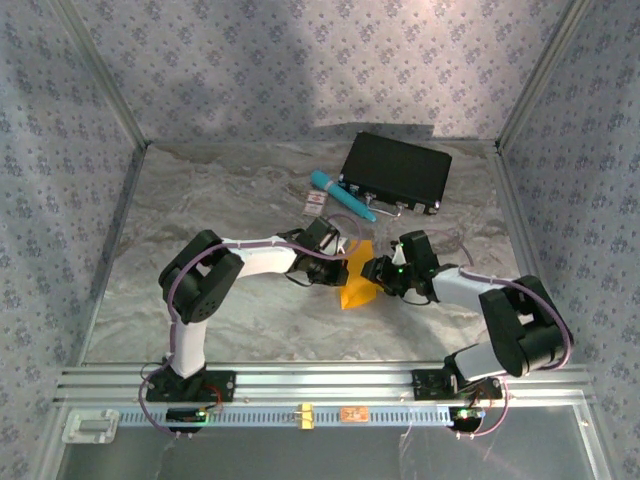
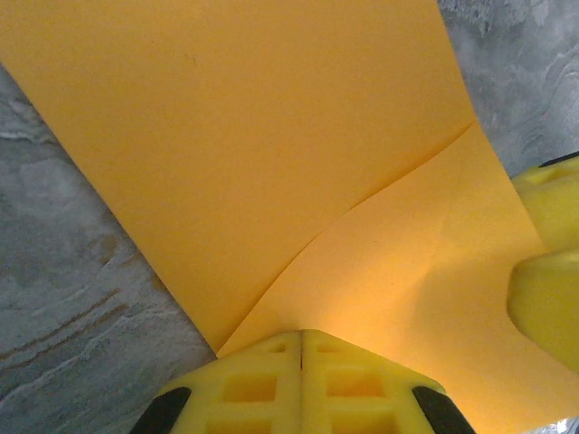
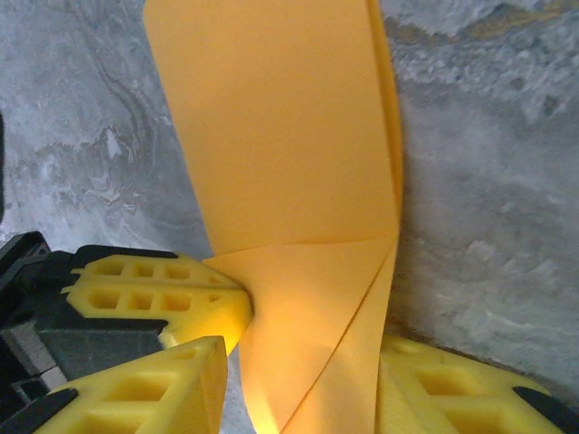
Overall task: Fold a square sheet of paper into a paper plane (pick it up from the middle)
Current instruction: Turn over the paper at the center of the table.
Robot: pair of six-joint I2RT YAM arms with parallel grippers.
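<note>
- The left gripper (image 2: 301,371) pinches the thin orange-yellow creased paper sheet (image 1: 357,285) at centre frame.
- The right gripper (image 3: 303,398) — half wide, the sheet between its fingers, not squeezed.

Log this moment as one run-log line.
left gripper: shut on square sheet of paper | right gripper: open around it | paper: creased, partly folded

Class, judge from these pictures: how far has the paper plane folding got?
Done: the square sheet of paper already carries at least one fold, a flap lying over it. In hand: the left fingers are shut on its edge; the right fingers stand open astride it. Left: no pointed dart yet, so most folds probably remain.
</note>
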